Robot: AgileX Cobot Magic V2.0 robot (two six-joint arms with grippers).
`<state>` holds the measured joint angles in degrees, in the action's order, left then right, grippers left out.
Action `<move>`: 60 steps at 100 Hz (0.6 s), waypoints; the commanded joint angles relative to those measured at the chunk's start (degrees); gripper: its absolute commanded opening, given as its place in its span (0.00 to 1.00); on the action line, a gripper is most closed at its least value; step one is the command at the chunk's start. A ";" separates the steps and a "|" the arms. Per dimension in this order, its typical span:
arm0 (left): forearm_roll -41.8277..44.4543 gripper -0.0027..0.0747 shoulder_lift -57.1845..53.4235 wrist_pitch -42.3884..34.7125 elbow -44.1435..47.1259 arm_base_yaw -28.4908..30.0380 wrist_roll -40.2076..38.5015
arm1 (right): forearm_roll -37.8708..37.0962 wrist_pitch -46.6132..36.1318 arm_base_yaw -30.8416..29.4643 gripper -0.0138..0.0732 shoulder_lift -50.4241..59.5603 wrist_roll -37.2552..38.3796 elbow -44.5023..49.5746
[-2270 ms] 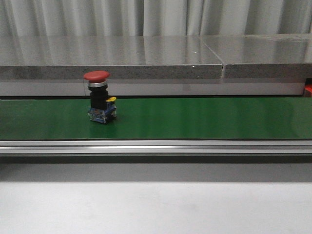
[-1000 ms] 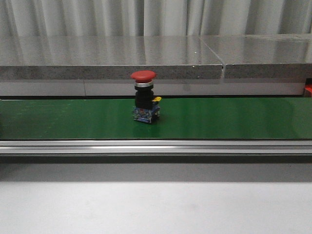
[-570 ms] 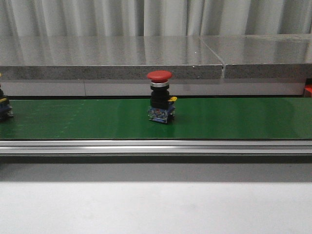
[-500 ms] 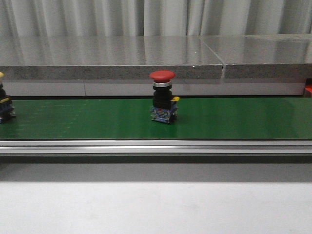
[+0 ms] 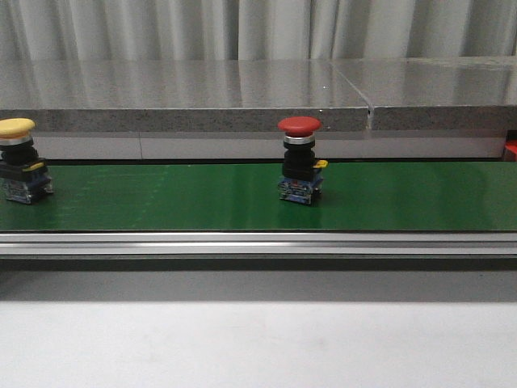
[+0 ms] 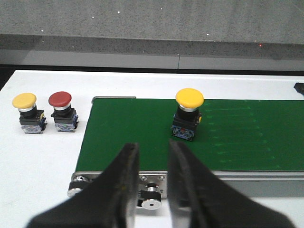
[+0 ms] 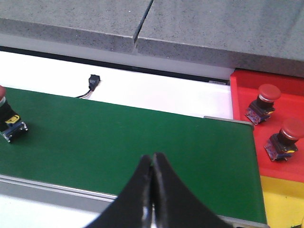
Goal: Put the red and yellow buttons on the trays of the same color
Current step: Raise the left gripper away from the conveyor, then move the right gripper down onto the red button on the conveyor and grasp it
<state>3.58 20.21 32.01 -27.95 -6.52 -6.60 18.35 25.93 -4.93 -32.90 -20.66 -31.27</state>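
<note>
You can see a red button (image 5: pixel 300 160) upright mid-belt (image 5: pixel 404 198) and a yellow button (image 5: pixel 18 160) upright at its left end. Your left gripper (image 6: pixel 153 161) hangs with fingers parted, empty; your right gripper (image 7: pixel 153 176) is pinched closed, empty, near the red tray (image 7: pixel 242 102).

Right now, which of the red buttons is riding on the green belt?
The red button mid-belt in the front view; the other red ones sit off it, two in the red tray.
</note>
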 commanded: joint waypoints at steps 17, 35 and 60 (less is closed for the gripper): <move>-0.47 0.01 -0.13 -4.28 -1.04 -0.44 0.02 | 0.47 -3.36 -0.04 0.10 0.04 -0.40 -1.40; -0.60 0.01 -0.13 -4.20 -1.04 -0.44 0.02 | 0.47 -0.68 -0.04 0.48 0.04 -0.40 -1.40; -0.60 0.01 -0.13 -4.20 -1.04 -0.44 0.02 | 0.76 -0.46 -0.04 0.89 0.04 -0.40 -1.46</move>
<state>3.39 19.58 32.01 -27.39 -6.52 -6.60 18.35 28.74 -4.93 -32.90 -20.66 -31.27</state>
